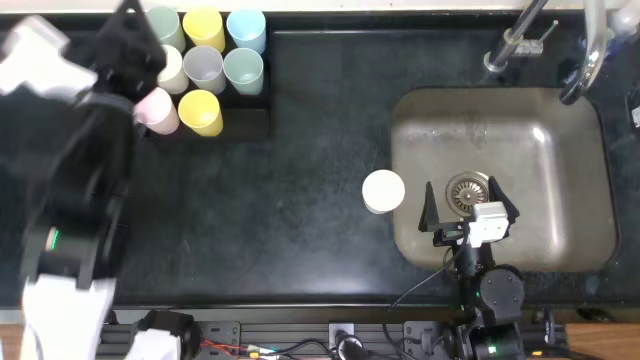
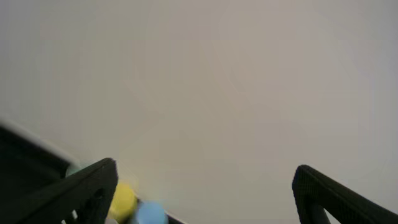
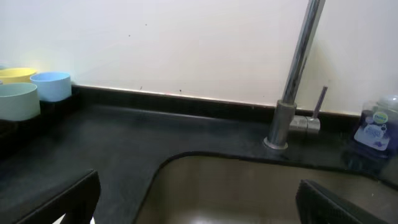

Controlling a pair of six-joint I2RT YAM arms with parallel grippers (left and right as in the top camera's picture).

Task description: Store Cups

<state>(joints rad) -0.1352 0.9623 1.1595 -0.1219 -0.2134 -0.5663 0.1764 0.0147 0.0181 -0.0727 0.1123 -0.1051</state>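
Note:
A black rack (image 1: pixel 252 118) at the counter's back left holds several cups: yellow (image 1: pixel 203 24), blue (image 1: pixel 246 27), pale teal (image 1: pixel 243 68), grey (image 1: pixel 204 66), a second yellow (image 1: pixel 200 111) and pink (image 1: pixel 157 112). A lone white cup (image 1: pixel 383 191) stands on the counter by the sink's left rim. My left arm (image 1: pixel 110 90) is raised over the rack's left side. Its gripper (image 2: pixel 206 169) is open, faces the wall and holds nothing; a yellow cup (image 2: pixel 122 200) and a blue cup (image 2: pixel 149 214) peek below. My right gripper (image 1: pixel 468 203) (image 3: pixel 199 182) hangs open over the sink, empty.
The steel sink (image 1: pixel 560 140) takes up the right side, with a faucet (image 1: pixel 520 40) (image 3: pixel 297 74) behind it and a blue soap bottle (image 3: pixel 377 132) at the far right. Dark countertop (image 1: pixel 290 220) lies open between rack and sink.

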